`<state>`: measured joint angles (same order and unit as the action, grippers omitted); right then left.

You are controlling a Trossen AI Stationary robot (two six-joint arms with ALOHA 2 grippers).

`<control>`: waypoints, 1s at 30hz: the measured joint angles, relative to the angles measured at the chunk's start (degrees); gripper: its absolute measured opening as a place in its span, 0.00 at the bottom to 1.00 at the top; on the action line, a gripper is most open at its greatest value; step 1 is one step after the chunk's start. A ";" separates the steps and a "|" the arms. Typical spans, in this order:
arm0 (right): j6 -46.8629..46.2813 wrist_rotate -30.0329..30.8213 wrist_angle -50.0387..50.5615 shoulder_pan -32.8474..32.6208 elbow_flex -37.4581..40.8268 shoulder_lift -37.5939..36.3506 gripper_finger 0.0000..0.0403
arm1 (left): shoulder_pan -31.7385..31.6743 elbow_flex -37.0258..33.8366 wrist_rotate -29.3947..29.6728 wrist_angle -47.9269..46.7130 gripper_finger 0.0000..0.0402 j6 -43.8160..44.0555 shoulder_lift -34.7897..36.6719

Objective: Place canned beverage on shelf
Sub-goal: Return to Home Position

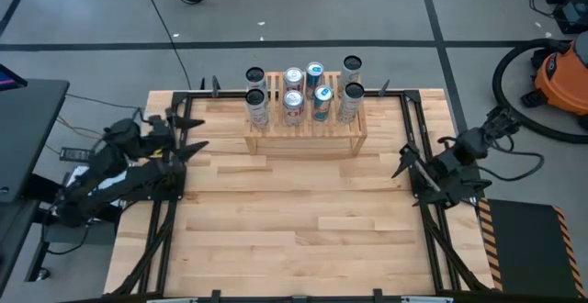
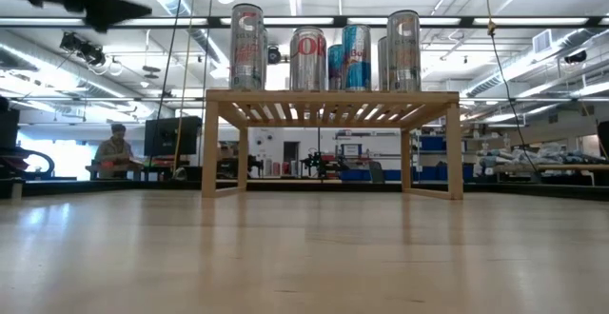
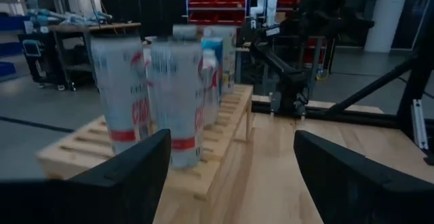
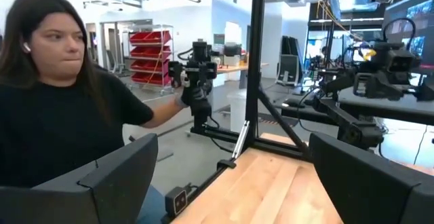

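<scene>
The light wooden shelf (image 1: 305, 138) stands at the table's far middle on its board sides. Several canned beverages (image 1: 303, 96) stand upright in two rows on its slatted top (image 2: 331, 110). My left gripper (image 1: 190, 147) hangs open above the table's left side, pointing level toward the shelf. The left wrist view shows the cans (image 3: 173, 95) ahead of its fingers, nothing between them (image 3: 230, 156). My right gripper (image 1: 404, 163) hangs open at the table's right side, away from the shelf. Nothing is between its fingers (image 4: 232, 163).
Black frame rails (image 1: 175, 207) run along the table's left and right sides under the arms. A person (image 4: 61, 115) sits beyond the table in the right wrist view. An orange vacuum (image 1: 562, 73) stands on the floor at the far right. The wooden table top (image 1: 303, 225) reaches from shelf to near edge.
</scene>
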<state>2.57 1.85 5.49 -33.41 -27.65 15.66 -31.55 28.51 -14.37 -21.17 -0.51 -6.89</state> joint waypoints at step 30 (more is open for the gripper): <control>-1.38 1.64 -20.66 0.22 22.53 0.04 0.98 | 0.04 -25.42 17.66 23.28 0.78 -2.93 1.42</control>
<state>1.19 3.49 -15.17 -33.19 -5.12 15.70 -31.51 3.10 3.29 2.10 -3.43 -5.48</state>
